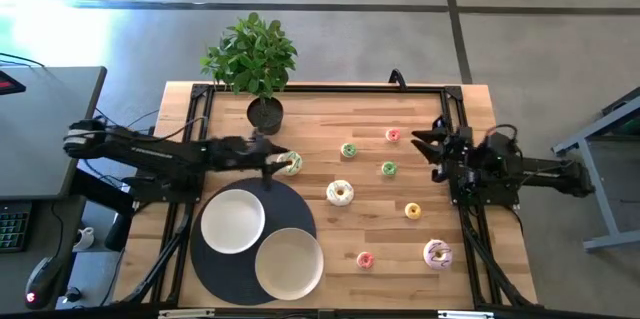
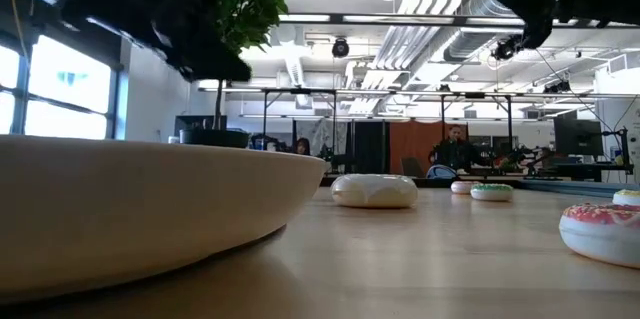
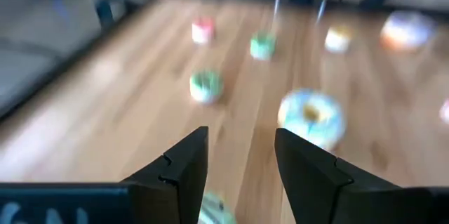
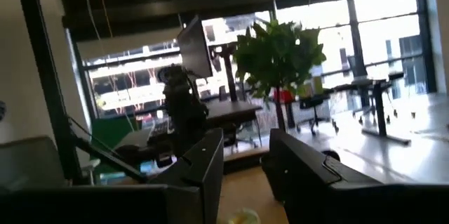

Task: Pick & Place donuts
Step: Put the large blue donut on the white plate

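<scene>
Overhead, the left arm stretches level across the table from its left edge, its left gripper beside the green-and-white donut just below the potted plant. Its fingers stand apart with nothing between them, and that donut shows only as a pale green sliver at the gap's lower end. The right arm moves at the table's right edge, its right gripper pointing inward; its wrist camera shows the fingers parted and bare, aimed across the room at the plant.

The left wrist view looks along the wood at several blurred donuts, the green-and-white donut nearest. The low view sits at board level: the rim of the cream plate fills its left side, the white donut lies mid-table, and a pink-iced donut shows at the right edge. Only the high view gives the whole spread: a green donut, another green donut, a small pink donut, a yellow donut, a pink donut and a lilac donut, all loose on the table.

A dark round mat carries a white plate and the cream plate; both hold nothing.
</scene>
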Controlling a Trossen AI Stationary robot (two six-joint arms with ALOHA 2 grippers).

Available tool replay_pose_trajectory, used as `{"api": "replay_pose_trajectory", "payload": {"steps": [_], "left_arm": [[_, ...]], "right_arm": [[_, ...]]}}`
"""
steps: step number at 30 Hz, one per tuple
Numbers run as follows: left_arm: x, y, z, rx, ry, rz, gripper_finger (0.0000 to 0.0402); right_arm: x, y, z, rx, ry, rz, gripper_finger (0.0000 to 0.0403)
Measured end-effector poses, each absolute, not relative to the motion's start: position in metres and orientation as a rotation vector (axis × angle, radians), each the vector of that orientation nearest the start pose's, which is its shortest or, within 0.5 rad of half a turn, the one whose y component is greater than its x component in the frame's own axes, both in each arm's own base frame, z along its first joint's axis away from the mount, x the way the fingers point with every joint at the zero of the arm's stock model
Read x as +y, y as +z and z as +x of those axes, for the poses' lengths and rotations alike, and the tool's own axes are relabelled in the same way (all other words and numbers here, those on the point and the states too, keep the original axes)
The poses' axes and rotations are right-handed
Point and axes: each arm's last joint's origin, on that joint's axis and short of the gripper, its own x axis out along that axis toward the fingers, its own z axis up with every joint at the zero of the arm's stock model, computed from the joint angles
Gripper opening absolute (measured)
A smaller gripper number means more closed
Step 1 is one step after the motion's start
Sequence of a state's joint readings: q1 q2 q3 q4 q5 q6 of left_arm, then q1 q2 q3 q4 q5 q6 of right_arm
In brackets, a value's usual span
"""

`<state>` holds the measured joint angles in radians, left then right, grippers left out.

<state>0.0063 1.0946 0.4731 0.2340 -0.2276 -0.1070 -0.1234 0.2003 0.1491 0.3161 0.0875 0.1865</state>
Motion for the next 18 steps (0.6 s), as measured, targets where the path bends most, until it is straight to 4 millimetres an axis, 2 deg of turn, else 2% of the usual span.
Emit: {"api": "replay_pose_trajectory", "payload": {"steps": [4,9,14,18], "left_arm": [[0.008,0.196,0.249,0.589,0.27,-0.07,0.0161],[0.008,0.18,0.271,0.768,0.313,-0.128,0.0161],[0.009,0.166,0.284,0.864,0.352,-0.172,0.0161],[0.012,0.152,0.285,0.926,0.43,-0.129,0.0161]], "right_arm": [[-0.017,0.222,0.117,-0.153,-0.209,0.196,0.0114],[-0.019,0.22,0.131,-0.073,-0.213,0.189,0.0114],[-0.02,0.22,0.138,-0.035,-0.217,0.179,0.0114],[-0.02,0.22,0.139,-0.037,-0.216,0.178,0.0114]]}}
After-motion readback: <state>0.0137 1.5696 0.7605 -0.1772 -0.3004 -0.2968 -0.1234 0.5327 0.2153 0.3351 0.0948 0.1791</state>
